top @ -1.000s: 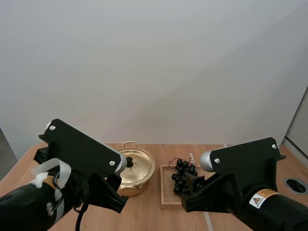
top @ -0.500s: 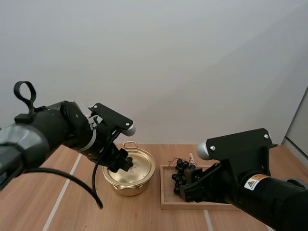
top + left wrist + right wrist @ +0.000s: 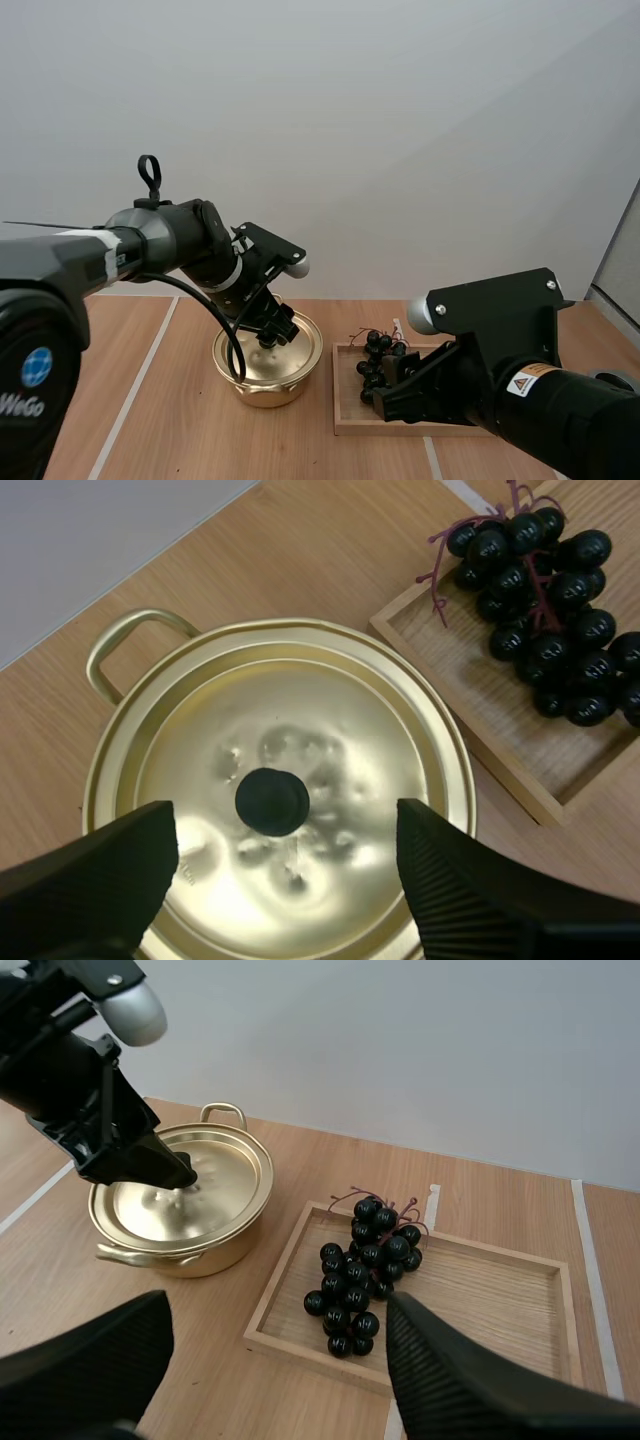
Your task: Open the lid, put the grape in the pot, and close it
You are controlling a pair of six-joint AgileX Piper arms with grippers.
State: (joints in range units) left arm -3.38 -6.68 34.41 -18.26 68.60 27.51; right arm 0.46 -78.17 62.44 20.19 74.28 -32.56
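The left fingers (image 3: 95,875) stand wide apart over the pot (image 3: 266,386), flanking the black knob (image 3: 272,801) of its seated lid (image 3: 340,730) and touching nothing. The right fingers (image 3: 470,1390), spread and empty, hover near the grapes (image 3: 365,1260) on the tray (image 3: 480,1290).

Gold pot (image 3: 265,385), black grapes (image 3: 545,630), pale wooden tray (image 3: 500,750).
The lid (image 3: 330,730) was shiny gold with a black knob (image 3: 272,801); the grape stems were reddish, and the worktop (image 3: 300,570) was brown with white stripes.

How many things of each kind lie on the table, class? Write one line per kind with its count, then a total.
Pot: 1
Lid: 1
Bunch of grapes: 1
Wooden tray: 1
Total: 4
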